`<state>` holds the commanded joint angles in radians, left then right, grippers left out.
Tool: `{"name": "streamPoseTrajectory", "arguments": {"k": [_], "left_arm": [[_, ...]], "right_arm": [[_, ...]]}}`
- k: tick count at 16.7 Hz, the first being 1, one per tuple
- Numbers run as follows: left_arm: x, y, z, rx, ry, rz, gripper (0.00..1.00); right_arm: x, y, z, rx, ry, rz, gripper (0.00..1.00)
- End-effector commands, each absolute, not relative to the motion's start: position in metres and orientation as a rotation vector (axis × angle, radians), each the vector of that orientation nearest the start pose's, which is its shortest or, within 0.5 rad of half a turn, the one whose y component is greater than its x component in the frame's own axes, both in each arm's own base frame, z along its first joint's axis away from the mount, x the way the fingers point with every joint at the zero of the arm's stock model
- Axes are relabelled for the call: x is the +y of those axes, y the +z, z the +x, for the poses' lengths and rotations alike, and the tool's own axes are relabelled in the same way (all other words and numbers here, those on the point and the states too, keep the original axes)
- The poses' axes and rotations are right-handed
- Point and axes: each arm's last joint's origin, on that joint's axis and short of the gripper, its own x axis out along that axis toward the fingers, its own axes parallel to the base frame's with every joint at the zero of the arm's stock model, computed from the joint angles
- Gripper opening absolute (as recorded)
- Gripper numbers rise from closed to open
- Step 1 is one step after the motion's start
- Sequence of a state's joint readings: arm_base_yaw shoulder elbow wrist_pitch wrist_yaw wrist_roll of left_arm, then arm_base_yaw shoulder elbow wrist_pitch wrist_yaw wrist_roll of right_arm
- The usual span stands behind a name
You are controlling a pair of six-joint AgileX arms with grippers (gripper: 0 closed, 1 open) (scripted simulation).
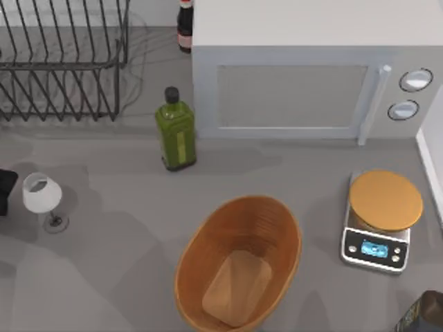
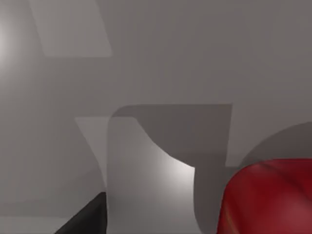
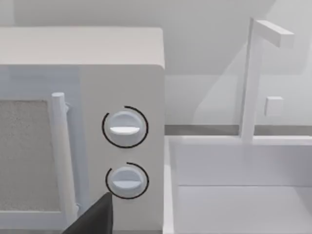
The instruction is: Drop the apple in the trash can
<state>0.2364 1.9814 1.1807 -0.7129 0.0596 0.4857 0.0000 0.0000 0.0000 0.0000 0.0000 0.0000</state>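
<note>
Table [image 1: 124, 270], grey. Microwave [image 1: 297, 90] at the back edge, dish rack [image 1: 62, 62] in the back left corner, oil bottle [image 1: 176, 131] in front of the microwave's left end. Trash can [image 1: 239, 270] at the front edge, near the middle, long axis tilted from front-left to back-right, mouth open and nothing inside. Scale [image 1: 381, 218] by the right edge, wine glass [image 1: 43, 197] by the left edge.

Apple [image 2: 268, 197] shows close under the left wrist camera, red, resting on the table; a dark fingertip [image 2: 85, 219] of the left gripper is apart from it. Can't tell if the left jaws are apart or together. Left arm is nearer the apple, so the pick looks like its job; carry then goes right toward the can. Right wrist camera faces the microwave knobs [image 3: 125, 126]; right jaw state can't tell either.
</note>
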Motion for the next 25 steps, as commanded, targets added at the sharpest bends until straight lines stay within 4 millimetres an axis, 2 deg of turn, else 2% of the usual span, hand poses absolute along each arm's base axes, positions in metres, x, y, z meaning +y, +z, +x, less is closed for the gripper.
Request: {"name": "streamPoseTrajectory", "arguments": {"k": [4, 17, 25], "left_arm": [[0.082, 0.1085, 0.3405, 1.488, -0.216, 0.163, 1.0], [0.082, 0.1085, 0.3405, 1.488, -0.216, 0.163, 0.02], [0.082, 0.1085, 0.3405, 1.488, -0.216, 0.163, 0.0]], "right_arm": [[-0.0012, 0.16, 0.1057, 0.0, 0.0, 0.0, 1.0], [-0.0012, 0.16, 0.1057, 0.0, 0.0, 0.0, 1.0], [-0.0012, 0.16, 0.1057, 0.0, 0.0, 0.0, 1.0]]}}
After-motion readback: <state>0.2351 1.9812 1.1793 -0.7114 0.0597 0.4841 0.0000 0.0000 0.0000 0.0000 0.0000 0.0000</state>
